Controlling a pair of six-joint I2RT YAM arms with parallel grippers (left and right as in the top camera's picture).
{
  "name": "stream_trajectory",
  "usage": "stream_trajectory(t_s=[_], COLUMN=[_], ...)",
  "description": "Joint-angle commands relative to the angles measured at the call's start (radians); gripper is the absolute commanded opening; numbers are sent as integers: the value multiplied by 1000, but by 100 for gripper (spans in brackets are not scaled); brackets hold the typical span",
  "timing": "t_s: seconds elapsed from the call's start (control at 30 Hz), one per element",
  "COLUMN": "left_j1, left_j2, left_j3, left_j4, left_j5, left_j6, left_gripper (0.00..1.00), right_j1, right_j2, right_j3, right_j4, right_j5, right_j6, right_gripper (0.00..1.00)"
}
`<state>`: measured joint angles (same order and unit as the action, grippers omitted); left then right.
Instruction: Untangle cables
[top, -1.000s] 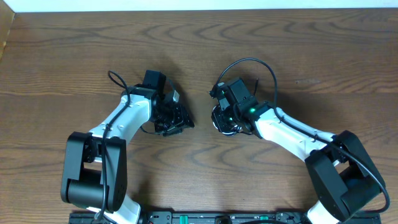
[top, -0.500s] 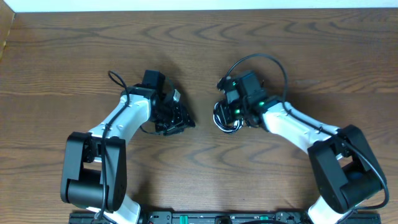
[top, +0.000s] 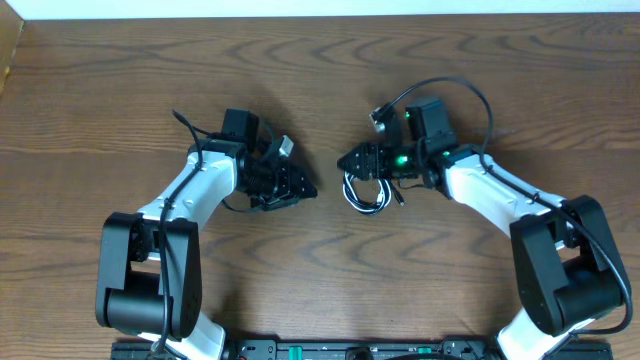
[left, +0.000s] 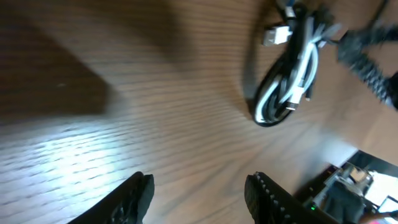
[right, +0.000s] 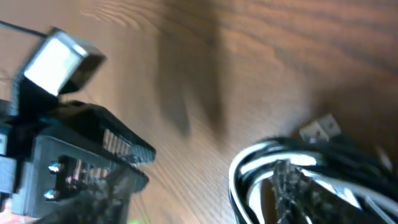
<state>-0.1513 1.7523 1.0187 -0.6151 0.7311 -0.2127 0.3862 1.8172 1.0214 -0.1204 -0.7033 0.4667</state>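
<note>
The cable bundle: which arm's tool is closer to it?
Right. The right tool hovers at the far edge of the cable bundle; the left tool sits off to its side, with table between.

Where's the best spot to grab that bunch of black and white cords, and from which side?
Probably the cable bundle at the closed bend on its left end, where the cords lie packed side by side. Come down from above, straddling that bend: the bundle lies flat on the table, and its other end is mostly loose plugs.
</note>
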Motion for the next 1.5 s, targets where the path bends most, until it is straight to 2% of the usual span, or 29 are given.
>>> stream_trajectory(t_s=[0.0, 0.13, 0.23, 0.37, 0.43, 0.53, 0.6, 0.67, 0.77, 0.83, 0.93, 1.03, 1.17, 1.23, 1.3, 1.47], left_j1=[6, 6, 8, 37, 58, 88, 107, 118, 115, 105, 87, 70, 45, 33, 14, -24], left_j2=[-8, -8, -8, -8, -8, -8, -8, -8, -8, -8, -7, -7, -7, -7, -7, -7], left_j3=[0, 0, 0, 0, 0, 0, 0, 0, 0, 0, -8, -35, -97, -119, -137, -145], left_j4=[-25, -84, -126, -161, -166, -165, -165, -165, -162, -163, -159, -123, -10, 29, 67, 151], left_j5=[-56, -148, -256, -302, -302, -265, -166, -74, -19, -16, -17, -16, -16, -15, -16, -21], left_j6=[-10, -10, -10, -10, -10, 1, 61, 116, 127, 127, 126, 118, 31, 5, -23, -84], left_gripper=[52, 52, 52, 53, 53, 52, 53, 53, 53, 53, 53, 53, 53, 53, 53, 53], right_j1=[50, 113, 155, 204, 220, 226, 223, 215, 182, 154, 117, 108, 112, 111, 110, 120], right_j2=[8, 9, 12, 18, 18, 18, 18, 18, 18, 18, 18, 18, 18, 18, 18, 18], right_j3=[5, 5, 5, 5, 5, 5, 5, 5, 5, 5, 5, 5, 5, 5, 5, 5], right_j4=[-90, -149, -143, -69, 9, 124, 199, 249, 296, 280, 192, 131, 128, 129, 137, 138], right_j5=[156, 201, 200, 182, 145, 69, 33, 29, 35, 31, 31, 31, 16, 24, 45, 60], right_j6=[103, 106, 168, 205, 182, 171, 171, 167, 168, 172, 183, 172, 164, 164, 165, 165], right_gripper=[69, 71, 75, 84, 85, 87, 87, 84, 80, 74, 73, 77, 83, 81, 74, 47])
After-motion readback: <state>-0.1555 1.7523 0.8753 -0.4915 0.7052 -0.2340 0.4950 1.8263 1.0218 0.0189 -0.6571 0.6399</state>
